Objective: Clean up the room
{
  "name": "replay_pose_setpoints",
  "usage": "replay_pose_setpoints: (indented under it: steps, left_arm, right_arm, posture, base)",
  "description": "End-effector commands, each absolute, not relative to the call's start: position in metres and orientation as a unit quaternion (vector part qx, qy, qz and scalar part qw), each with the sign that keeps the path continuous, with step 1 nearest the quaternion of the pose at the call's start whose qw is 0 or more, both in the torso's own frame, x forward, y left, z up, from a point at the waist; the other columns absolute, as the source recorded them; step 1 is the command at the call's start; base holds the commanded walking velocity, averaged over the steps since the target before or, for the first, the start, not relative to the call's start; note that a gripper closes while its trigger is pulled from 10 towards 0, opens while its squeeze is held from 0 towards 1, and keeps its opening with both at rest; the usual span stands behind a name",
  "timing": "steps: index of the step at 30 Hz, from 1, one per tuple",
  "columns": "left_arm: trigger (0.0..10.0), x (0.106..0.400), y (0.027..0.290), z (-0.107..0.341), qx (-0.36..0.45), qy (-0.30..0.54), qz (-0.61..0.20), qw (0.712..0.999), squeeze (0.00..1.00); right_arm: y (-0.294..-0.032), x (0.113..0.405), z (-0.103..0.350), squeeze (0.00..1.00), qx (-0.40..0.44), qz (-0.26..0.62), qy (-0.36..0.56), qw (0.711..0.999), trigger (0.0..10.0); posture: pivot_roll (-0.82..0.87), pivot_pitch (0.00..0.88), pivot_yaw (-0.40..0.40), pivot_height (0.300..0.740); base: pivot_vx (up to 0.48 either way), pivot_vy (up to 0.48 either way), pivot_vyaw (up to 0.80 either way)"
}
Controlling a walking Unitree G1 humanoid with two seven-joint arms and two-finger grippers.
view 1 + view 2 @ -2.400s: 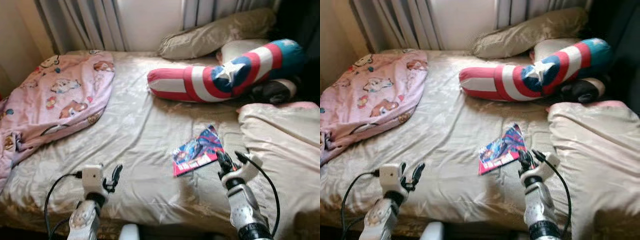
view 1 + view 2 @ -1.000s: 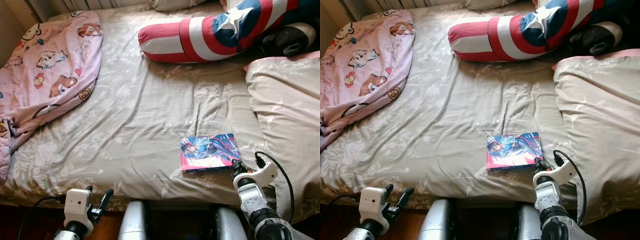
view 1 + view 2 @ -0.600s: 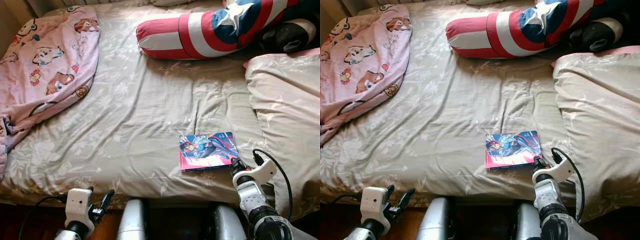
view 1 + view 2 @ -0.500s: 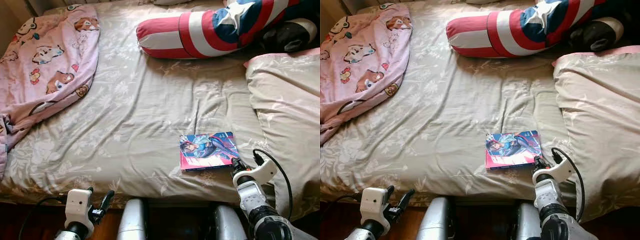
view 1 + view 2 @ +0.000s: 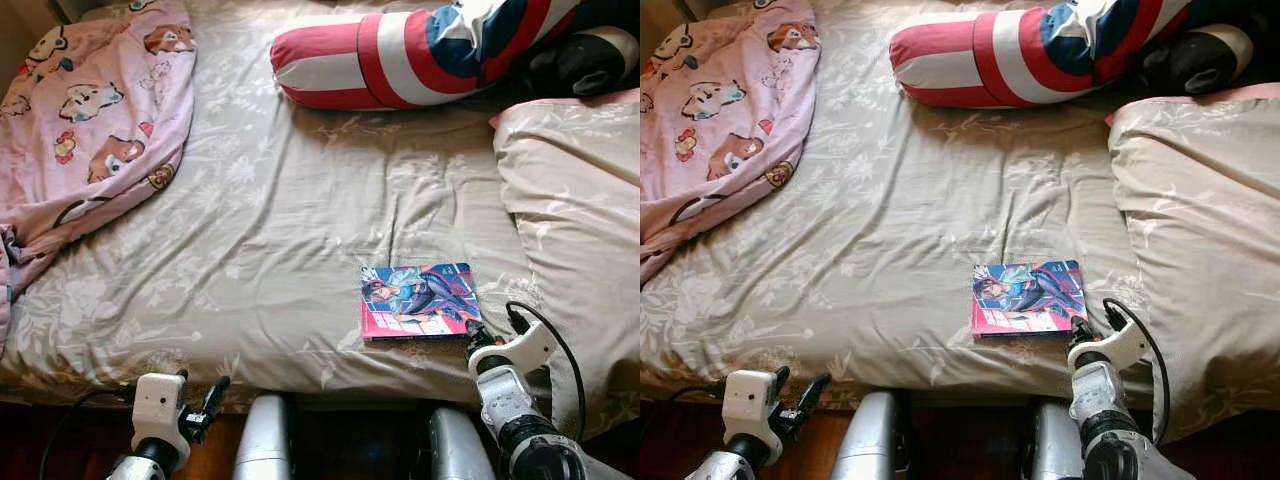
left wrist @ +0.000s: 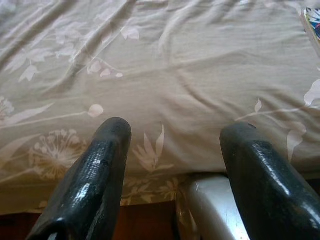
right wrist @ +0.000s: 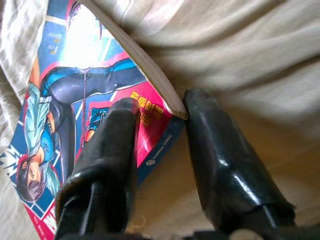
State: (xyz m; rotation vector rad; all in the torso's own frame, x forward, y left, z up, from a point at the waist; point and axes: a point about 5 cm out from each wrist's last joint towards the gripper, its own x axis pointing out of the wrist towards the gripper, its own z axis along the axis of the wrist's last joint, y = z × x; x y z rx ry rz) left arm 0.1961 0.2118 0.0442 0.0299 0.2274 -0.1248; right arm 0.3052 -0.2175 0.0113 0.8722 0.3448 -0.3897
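Beige-grey bed sheet (image 5: 270,250) printed with pale white leaves and flowers, same tone and print on the quilt (image 5: 580,230) at 3 o'clock. Pink blanket (image 5: 90,120) at 10 o'clock dotted with cartoon bears and dogs in brown, white and red; bolster pillow (image 5: 400,50) at 1 o'clock banded red, white and blue. Comic book (image 5: 418,301) at 5 o'clock with a bright cover in blue, teal and magenta-pink; glossy black fingers (image 7: 107,150) on the right claw (image 7: 160,130), silver arms.

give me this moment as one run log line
phase: releasing book | right gripper: open, fingers straddle corner of comic book on bed | left gripper: open, idle at bed edge
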Motion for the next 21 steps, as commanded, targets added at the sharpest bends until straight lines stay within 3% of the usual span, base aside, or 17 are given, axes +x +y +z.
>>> replay_pose_setpoints:
  steps: [1,10,11,12,13,20,21]
  left_arm:
    - [10.0,0.189,0.215,0.034,0.018,0.141,-0.056,0.988,0.0]
    - [10.0,0.199,0.21,0.034,0.011,0.134,-0.058,0.989,0.0]
    - [10.0,0.2,0.209,0.033,0.01,0.132,-0.057,0.989,0.0]
    - [10.0,0.202,0.208,0.033,0.008,0.132,-0.057,0.99,0.0]
    - [10.0,0.204,0.208,0.031,0.007,0.132,-0.056,0.99,0.0]
    - [10.0,0.215,0.202,0.027,-0.003,0.128,-0.053,0.99,0.0]
    - [10.0,0.22,0.201,0.026,-0.006,0.126,-0.05,0.991,0.0]
  right_arm:
    - [-0.215,0.294,-0.001,0.85,0.417,-0.203,0.188,0.866,10.0]
    - [-0.221,0.289,-0.004,0.79,0.404,-0.218,0.183,0.869,10.0]
    - [-0.223,0.289,-0.003,0.73,0.399,-0.217,0.173,0.874,10.0]
    - [-0.224,0.29,-0.001,0.73,0.393,-0.214,0.161,0.88,10.0]
    - [-0.225,0.29,0.0,0.0,0.394,-0.21,0.156,0.881,10.0]
    - [-0.232,0.278,-0.006,0.0,0.355,-0.216,0.147,0.898,10.0]
    - [-0.234,0.273,-0.007,0.0,0.314,-0.212,0.147,0.914,10.0]
  posture:
    - [0.24,0.273,0.106,0.622]
    - [0.22,0.254,0.098,0.622]
    - [0.22,0.249,0.095,0.622]
    - [0.22,0.246,0.094,0.622]
    - [0.22,0.238,0.092,0.622]
    - [0.17,0.186,0.069,0.622]
    - [0.16,0.171,0.062,0.622]
  base:
    - [0.0,0.0,0.0]
    - [0.0,0.0,0.0]
    - [0.0,0.0,0.0]
    - [0.0,0.0,0.0]
    - [0.0,0.0,0.0]
    - [0.0,0.0,0.0]
    - [0.0,0.0,0.0]
